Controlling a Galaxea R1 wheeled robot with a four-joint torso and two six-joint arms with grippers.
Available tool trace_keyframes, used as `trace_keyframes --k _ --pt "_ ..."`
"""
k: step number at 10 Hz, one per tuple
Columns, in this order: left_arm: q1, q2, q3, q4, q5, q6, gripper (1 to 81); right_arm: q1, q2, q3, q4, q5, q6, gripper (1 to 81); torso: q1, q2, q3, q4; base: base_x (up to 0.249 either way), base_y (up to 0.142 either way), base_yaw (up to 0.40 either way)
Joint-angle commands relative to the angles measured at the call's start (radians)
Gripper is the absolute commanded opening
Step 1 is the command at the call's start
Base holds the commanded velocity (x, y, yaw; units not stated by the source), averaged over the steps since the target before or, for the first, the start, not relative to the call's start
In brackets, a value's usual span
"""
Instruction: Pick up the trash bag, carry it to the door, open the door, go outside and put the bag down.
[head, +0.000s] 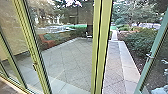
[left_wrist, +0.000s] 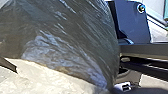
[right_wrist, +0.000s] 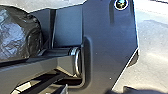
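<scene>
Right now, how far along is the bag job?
Likely done: picking up the bag, large in the left wrist view, and opening the door, which stands angled beside a gap. In hand: apparently carrying the bag out. Left: reaching the paving beyond the gap and putting the bag down.

I find the head view high, facing forward over paving (head: 113, 72); downward wrist views share the bag (left_wrist: 75, 32), left closer.

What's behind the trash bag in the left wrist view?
Past the edge of the trash bag, part of the robot's dark plate and jointed bar show. What lies directly behind the bag can't be seen: the bag covers it.
</scene>
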Motion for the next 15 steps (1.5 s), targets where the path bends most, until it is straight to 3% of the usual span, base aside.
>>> trace_keyframes --k 1,15 --pt "-0.034 -0.002 0.005 0.010 0.068 0.005 1.0 0.039 0.003 0.003 -0.008 -0.052 -0.006 81.1 0.000 0.000 0.000 0.000 0.000 0.000 -0.199" --pt "-0.034 -0.002 0.003 0.009 0.068 0.005 1.0 0.033 0.009 0.003 -0.007 -0.054 -0.004 81.1 -0.001 0.000 0.000 0.000 0.000 0.000 -0.206"
